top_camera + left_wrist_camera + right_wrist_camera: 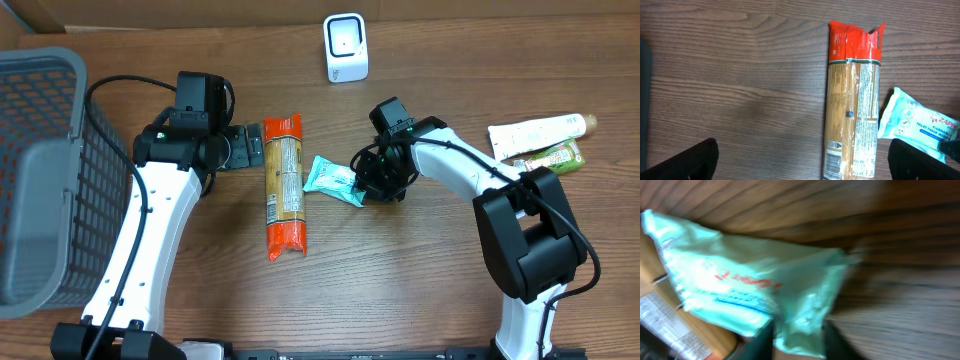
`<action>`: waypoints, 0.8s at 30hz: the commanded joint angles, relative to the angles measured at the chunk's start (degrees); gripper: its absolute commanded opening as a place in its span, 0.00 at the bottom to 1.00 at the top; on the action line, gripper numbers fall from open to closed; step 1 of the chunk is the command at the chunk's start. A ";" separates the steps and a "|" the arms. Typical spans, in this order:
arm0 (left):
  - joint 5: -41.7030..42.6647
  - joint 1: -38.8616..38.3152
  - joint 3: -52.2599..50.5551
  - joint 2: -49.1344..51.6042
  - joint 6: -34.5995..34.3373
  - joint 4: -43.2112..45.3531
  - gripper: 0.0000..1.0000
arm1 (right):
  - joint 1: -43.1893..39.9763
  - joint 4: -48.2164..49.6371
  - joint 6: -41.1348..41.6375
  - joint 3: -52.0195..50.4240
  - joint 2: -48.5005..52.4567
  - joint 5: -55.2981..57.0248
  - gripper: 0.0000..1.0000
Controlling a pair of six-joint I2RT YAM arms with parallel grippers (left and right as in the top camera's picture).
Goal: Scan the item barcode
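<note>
Near side: bare table (400, 300) lay open between the two arm bases.
Left gripper (248, 148): fingers spread wide and empty, just left of the pasta pack (284, 185).
Wipes pack (333, 179): flat, just right of the pasta.
Right gripper (366, 188): at the wipes' right end. Only the blurred wrist view showed that end between the fingers (760, 342); clamped or loose, can't tell.
Edges: basket (40, 180) left, tubes (540, 132) right.
Far: scanner (345, 47), clear wood before it.
</note>
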 commanded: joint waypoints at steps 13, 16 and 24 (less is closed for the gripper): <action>-0.52 -0.11 0.26 0.09 1.29 0.11 1.00 | 6.49 0.59 14.16 0.72 -0.90 13.20 0.54; -0.52 -0.11 0.26 0.09 1.29 0.11 0.99 | 8.00 -0.26 18.45 0.72 -0.90 16.85 0.54; -0.52 -0.11 0.26 0.09 1.29 0.11 0.99 | 8.70 0.35 22.56 0.61 0.57 18.75 0.37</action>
